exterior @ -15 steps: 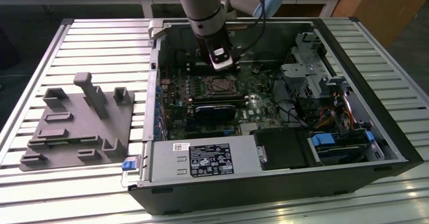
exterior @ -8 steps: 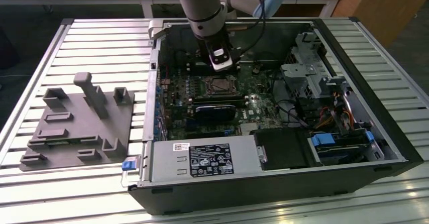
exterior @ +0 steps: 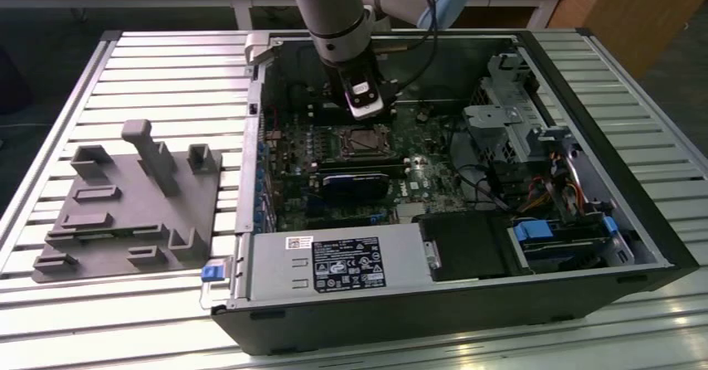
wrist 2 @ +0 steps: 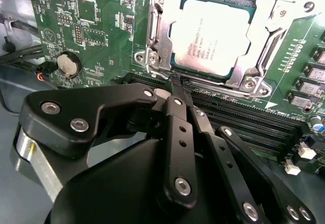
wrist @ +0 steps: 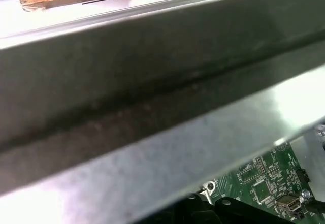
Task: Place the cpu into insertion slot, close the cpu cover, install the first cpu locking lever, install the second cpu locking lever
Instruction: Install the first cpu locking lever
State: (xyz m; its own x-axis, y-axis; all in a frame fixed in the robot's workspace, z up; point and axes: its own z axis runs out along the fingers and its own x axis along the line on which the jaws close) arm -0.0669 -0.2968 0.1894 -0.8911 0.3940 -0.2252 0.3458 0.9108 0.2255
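Observation:
In the second wrist view the cpu [wrist 2: 210, 33], a flat square chip with a silvery top, lies in its socket on the green motherboard [wrist 2: 96, 16]. The cpu cover [wrist 2: 161, 18], a grey metal frame, lies flat around it. A thin wire locking lever [wrist 2: 151, 36] runs along one side of the frame. My gripper [wrist 2: 172, 80] is shut, its black fingers [wrist 2: 177, 127] pressed together, with the tips at the socket's corner beside the lever's end. In the exterior view the gripper [exterior: 369, 114] hangs just above the socket [exterior: 356, 141] inside the open computer case.
Black memory slots [wrist 2: 244, 120] run beside the socket and a coin battery [wrist 2: 67, 64] sits further off. The case holds a power supply [exterior: 332, 262], a drive cage [exterior: 511, 113] and cables. A grey fixture [exterior: 128, 196] lies at the exterior view's left. A case wall [wrist: 152, 97] stands close.

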